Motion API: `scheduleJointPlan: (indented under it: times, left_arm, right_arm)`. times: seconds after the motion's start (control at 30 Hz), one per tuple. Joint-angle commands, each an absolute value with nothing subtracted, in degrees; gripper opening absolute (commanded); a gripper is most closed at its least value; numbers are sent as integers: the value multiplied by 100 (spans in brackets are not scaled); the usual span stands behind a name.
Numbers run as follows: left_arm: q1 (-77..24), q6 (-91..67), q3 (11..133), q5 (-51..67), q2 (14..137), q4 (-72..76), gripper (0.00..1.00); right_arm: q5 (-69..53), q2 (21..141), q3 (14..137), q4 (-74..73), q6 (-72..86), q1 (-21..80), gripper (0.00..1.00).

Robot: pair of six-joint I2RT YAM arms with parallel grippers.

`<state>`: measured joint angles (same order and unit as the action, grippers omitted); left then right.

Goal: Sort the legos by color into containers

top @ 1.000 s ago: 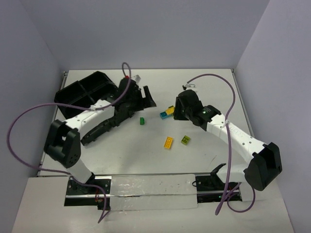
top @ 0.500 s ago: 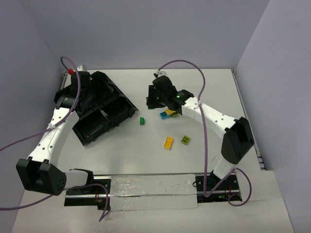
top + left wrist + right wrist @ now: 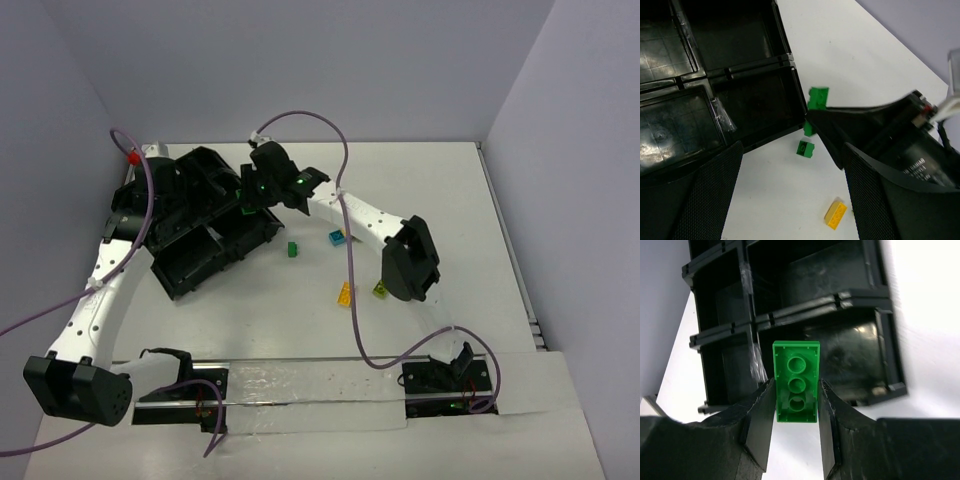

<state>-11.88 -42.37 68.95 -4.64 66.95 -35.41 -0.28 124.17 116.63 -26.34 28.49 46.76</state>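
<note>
My right gripper (image 3: 796,407) is shut on a dark green lego (image 3: 796,382), also seen from above (image 3: 246,208), held over the near right corner of the black containers tray (image 3: 190,255). The tray's empty compartments (image 3: 840,305) lie just beyond the lego. My left gripper (image 3: 790,200) stands open with nothing in it, above the tray's left part (image 3: 175,190). Loose on the table lie a small dark green lego (image 3: 292,249), a cyan one (image 3: 337,238), a yellow one (image 3: 345,293) and a lime one (image 3: 381,289).
The right arm (image 3: 360,215) stretches across the middle of the table toward the tray. Its purple cable (image 3: 350,290) hangs over the yellow lego. Walls close in the table on the left, back and right.
The right arm has swung left, carrying the dark green lego from mid-table to the tray's edge. The left arm pulled back from the tray's right side to its left side.
</note>
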Motion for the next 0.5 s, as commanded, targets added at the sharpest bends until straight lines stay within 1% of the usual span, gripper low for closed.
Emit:
scheduleJointPlan:
  times: [0.0,0.13,0.23,0.27,0.33,0.47]
  left_arm:
    - [-1143,-4210,6837,-458,6536,-3622,88]
    - [-1151,-4235,6760,-288,6567,-3525,88]
    - [-1145,-4221,6761,-291,6577,-3533,88]
    - [-1145,-4214,6756,-299,6572,-3531,88]
    - [-1151,-4187,6736,-299,6553,-3491,88]
    - [-1146,-4080,6636,-232,6548,-3386,88]
  right_arm:
    - [-236,12936,12498,-2836,2863,4758,27]
    - [-406,13295,12868,-2966,2900,4773,47]
    - [-422,13193,12789,-2981,2888,4781,66]
    - [-414,13140,12738,-2974,2878,4784,71]
    - [-355,12996,12684,-2999,2847,4790,72]
    - [21,12305,12216,-3057,2676,4743,73]
